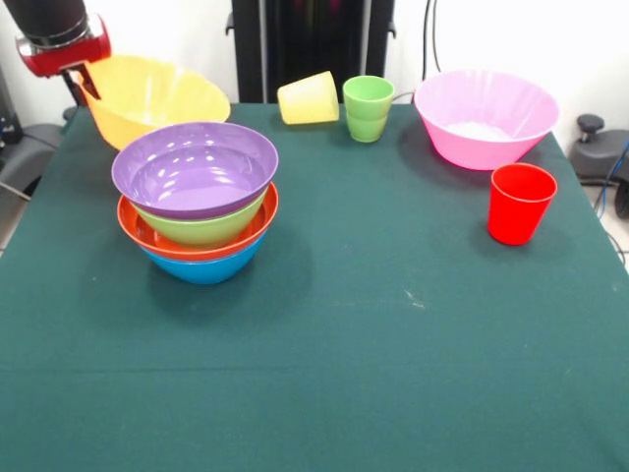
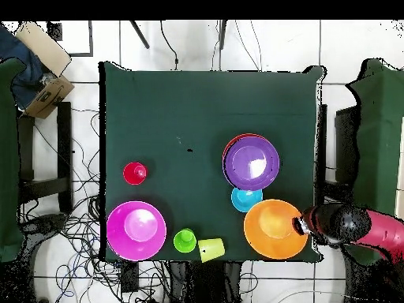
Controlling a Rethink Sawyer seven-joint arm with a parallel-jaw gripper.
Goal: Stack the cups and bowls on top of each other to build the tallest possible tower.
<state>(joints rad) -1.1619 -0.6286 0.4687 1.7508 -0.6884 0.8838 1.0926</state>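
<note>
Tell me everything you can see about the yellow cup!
The yellow cup is a small, pale yellow tumbler that looks like glossy, slightly see-through plastic. It is not standing: it lies tipped on its side on the green tablecloth, near the table's far edge in the front view. Its base faces the large yellow-orange bowl, and its open mouth points at the light green cup, which stands upright right beside it, close enough that they may touch. Nothing sits in or on it.

I saw the green-clothed table [image 1: 393,324] carrying a bowl stack [image 1: 201,211], a small blue bowl [image 2: 246,199], a pink bowl [image 1: 485,118], a red cup [image 1: 519,203], a green cup [image 1: 367,108] and a tipped yellow cup [image 1: 308,98].
</note>
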